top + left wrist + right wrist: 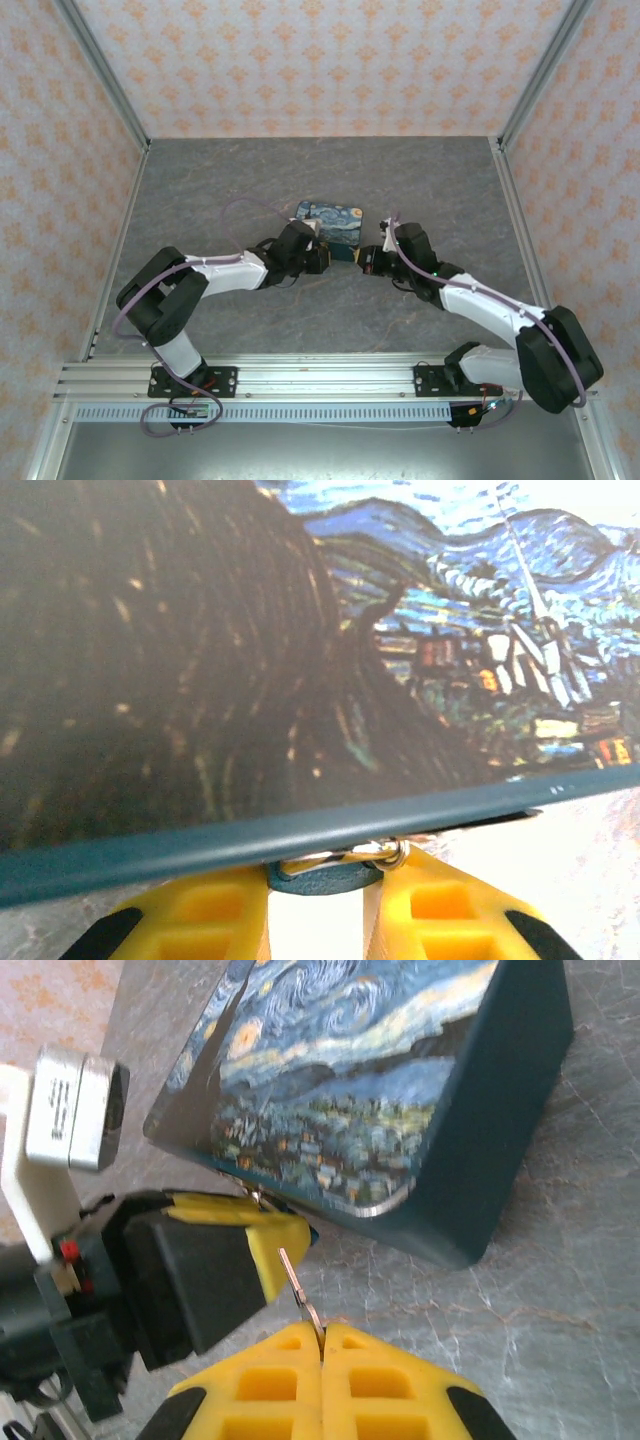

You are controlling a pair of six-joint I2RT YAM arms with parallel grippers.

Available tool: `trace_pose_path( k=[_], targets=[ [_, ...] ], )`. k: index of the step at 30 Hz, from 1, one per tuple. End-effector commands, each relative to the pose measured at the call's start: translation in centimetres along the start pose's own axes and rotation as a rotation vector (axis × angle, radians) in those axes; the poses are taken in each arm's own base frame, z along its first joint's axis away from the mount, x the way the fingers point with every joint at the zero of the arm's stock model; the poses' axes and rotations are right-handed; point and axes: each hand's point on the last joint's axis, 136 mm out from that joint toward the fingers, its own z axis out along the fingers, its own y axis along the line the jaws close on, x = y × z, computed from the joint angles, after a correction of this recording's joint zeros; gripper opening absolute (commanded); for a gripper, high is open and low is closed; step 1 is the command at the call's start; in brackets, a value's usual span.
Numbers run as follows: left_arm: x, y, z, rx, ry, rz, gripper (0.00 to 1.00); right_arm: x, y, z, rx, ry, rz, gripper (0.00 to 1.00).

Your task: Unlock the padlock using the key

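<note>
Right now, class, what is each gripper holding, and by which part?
Left gripper: the tiny teal padlock, pinched across its body. Right gripper: the thin key, clamped by its near end, tip free.

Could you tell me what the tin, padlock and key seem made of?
The tin looks like sheet metal: glossy printed lid, teal painted sides. The padlock seems metal with a matte teal-blue coat. The key is thin bare metal, glinting silvery.
</note>
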Motion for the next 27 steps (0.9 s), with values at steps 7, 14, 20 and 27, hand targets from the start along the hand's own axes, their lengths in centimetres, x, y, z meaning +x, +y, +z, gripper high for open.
trace_pose_path(
  k=[7, 14, 20, 27],
  targets=[
    [-2.6, -3.7, -2.9, 0.078, 0.009, -0.187, 0.21, -0.1, 0.1, -1.4, -0.049, -0.137, -0.166, 0.00],
    [-3.4, -5.3, -3.8, 0.127, 0.034, -0.293, 0.21, 1.4, 0.1, -0.7, -0.058, -0.147, -0.229, 0.00],
    [-3.9, -5.7, -4.2, 0.147, 0.044, -0.384, 0.19, 2.3, 1.1, 0.5, -0.067, -0.146, -0.271, 0.00],
    [-4.2, -6.2, -4.2, 0.179, 0.058, -0.476, 0.17, 2.6, 1.3, 1.8, -0.082, -0.140, -0.281, 0.00]
  ],
)
